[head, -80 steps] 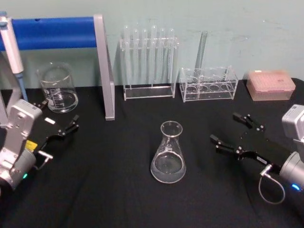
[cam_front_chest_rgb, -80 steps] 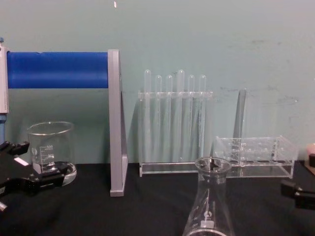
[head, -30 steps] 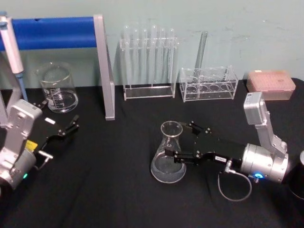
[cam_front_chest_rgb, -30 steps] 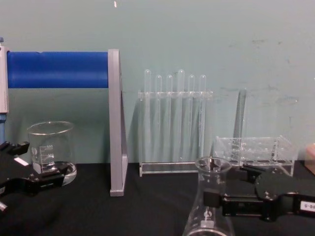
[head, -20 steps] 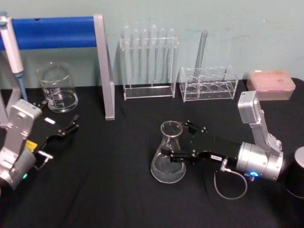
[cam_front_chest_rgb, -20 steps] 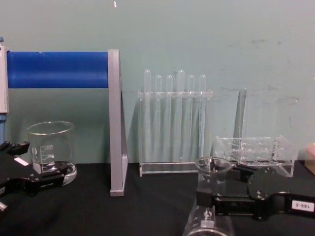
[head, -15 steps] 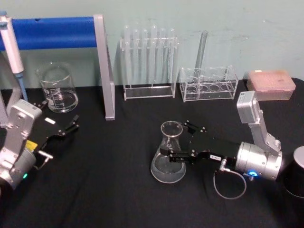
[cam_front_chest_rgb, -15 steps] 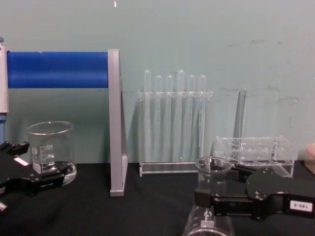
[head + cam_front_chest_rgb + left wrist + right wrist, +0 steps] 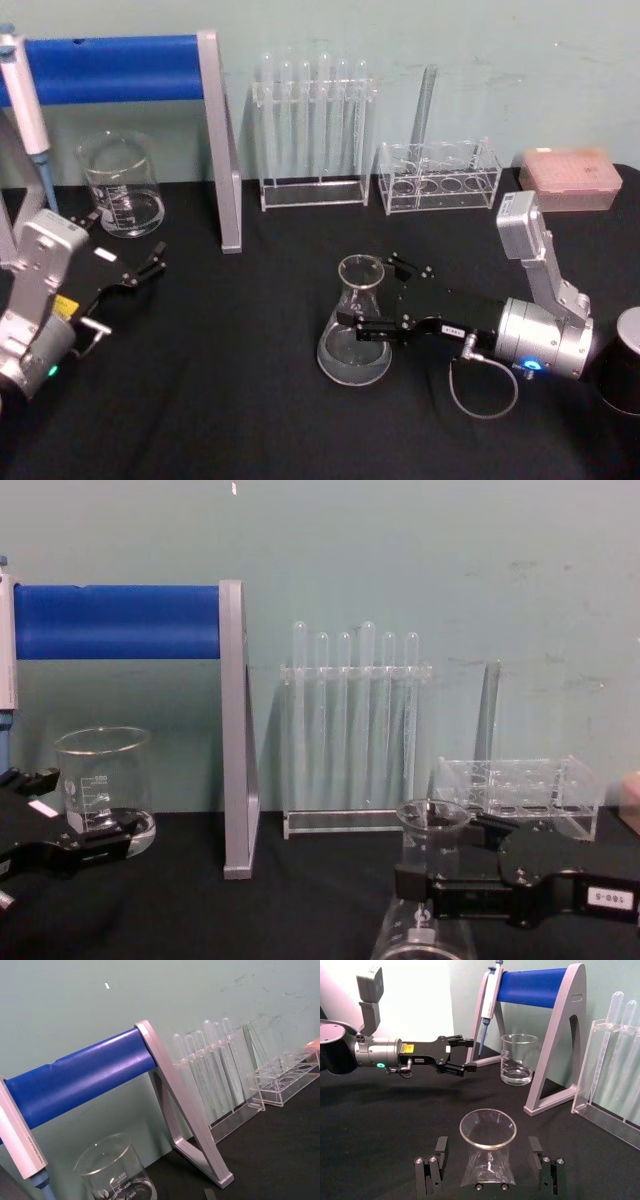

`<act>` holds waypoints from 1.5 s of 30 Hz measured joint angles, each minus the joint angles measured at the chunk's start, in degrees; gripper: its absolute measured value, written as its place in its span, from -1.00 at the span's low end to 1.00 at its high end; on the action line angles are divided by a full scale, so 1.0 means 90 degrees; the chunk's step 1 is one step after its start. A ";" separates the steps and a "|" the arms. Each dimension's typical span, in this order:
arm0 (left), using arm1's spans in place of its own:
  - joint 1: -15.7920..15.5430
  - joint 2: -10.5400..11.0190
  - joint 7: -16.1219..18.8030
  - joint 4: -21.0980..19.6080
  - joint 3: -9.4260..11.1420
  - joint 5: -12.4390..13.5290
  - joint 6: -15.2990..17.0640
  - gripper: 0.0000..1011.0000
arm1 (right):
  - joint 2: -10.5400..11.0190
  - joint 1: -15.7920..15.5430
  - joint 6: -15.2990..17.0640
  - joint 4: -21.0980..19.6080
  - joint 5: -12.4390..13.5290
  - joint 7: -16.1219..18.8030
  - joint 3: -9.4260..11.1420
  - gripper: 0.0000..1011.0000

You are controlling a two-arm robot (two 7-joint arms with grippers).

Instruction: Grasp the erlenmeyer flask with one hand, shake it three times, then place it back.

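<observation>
Right gripper [image 9: 367, 290]: jaws spread, one finger [image 9: 440, 1147] on each side of the erlenmeyer flask [image 9: 354, 350] neck. The wrist view shows a gap on both sides, so it's not clamped. Flask is upright on the black table [image 9: 230, 410], mid-table, in front of the test tube rack [image 9: 312, 140]. The gripper reaches in roughly level from the right, with the silver wrist behind it. Left gripper [image 9: 469, 1053]: jaws spread too, holding nothing, parked at the table's left side near the beaker [image 9: 122, 190] and blue pipette stand [image 9: 120, 68].
</observation>
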 joint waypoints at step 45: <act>0.0000 0.0000 0.0000 0.0000 0.0000 0.0000 0.0000 0.98 | 0.0002 -0.0007 0.0003 -0.0008 0.0009 0.0000 0.0010 -0.11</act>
